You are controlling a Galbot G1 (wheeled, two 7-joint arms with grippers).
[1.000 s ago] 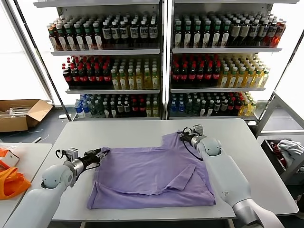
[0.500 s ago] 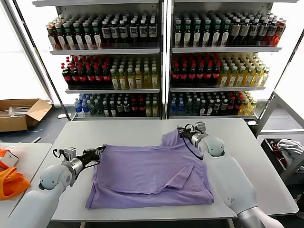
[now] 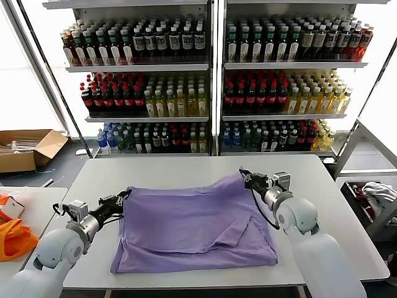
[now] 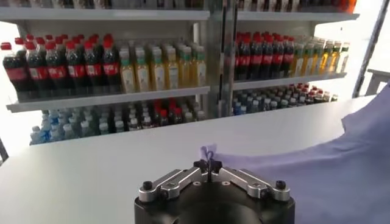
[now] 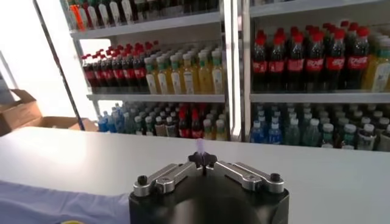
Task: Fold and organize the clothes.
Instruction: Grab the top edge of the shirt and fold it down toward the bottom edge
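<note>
Shirt (image 3: 198, 223): spread on the worktop (image 3: 186, 171), centre.
Left claw (image 3: 124, 197): at the shirt's far left corner.
Right claw (image 3: 245, 177): at its far right corner.
Shelves (image 3: 214, 68): behind the worktop.
Box (image 3: 28, 149): floor, far left.

You've got the lavender T-shirt (image 3: 195, 226) spread on the white table (image 3: 155, 171), far edge lifted off the surface. Left gripper (image 3: 123, 198) is pinched on its far-left corner, right gripper (image 3: 245, 176) on the far-right corner. Bottle shelves (image 3: 211, 81) stand behind.
</note>
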